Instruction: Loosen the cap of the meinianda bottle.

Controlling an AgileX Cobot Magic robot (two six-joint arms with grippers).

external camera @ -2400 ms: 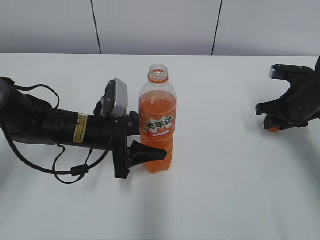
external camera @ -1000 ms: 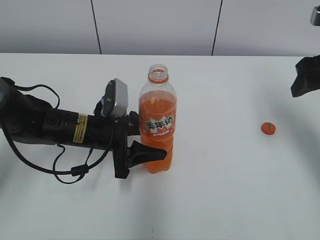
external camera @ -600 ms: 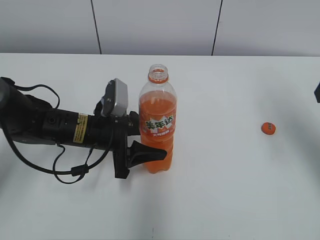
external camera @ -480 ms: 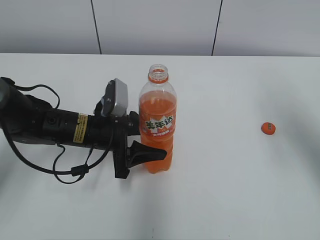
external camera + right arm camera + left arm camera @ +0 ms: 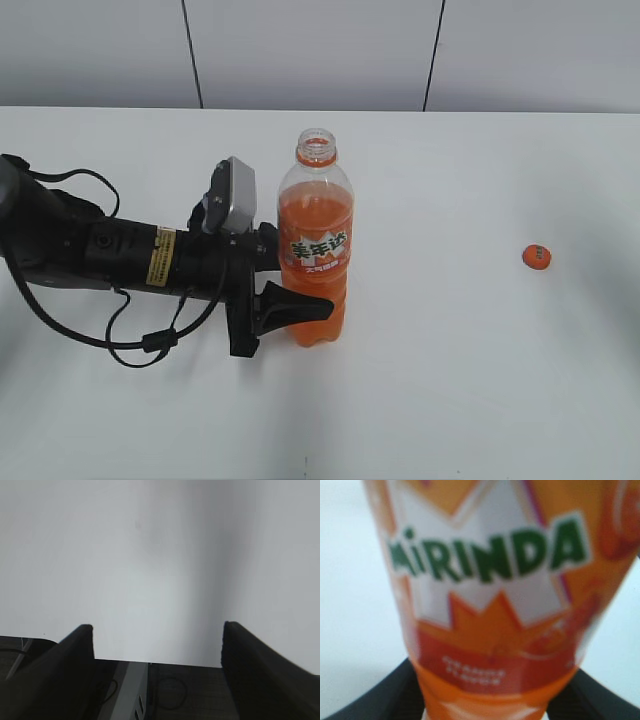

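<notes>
Robot lab/test bench, bare white table [image 5: 450,380], plain grey panel wall [image 5: 310,50] w/ dark seams; cabled arm [image 5: 110,255]

A white desk [image 5: 450,390] carries everything here, its far edge meeting a pale panelled wall. Near the middle, a little toward the left edge, the meinianda bottle [image 5: 315,240] stands upright on the surface, its neck open and uncapped. The cap [image 5: 537,256] lies flat on the desk well apart from the bottle, close to the right edge and about midway between the far and near edges. In the right wrist view the desk [image 5: 165,565] appears as a plain white surface.
</notes>
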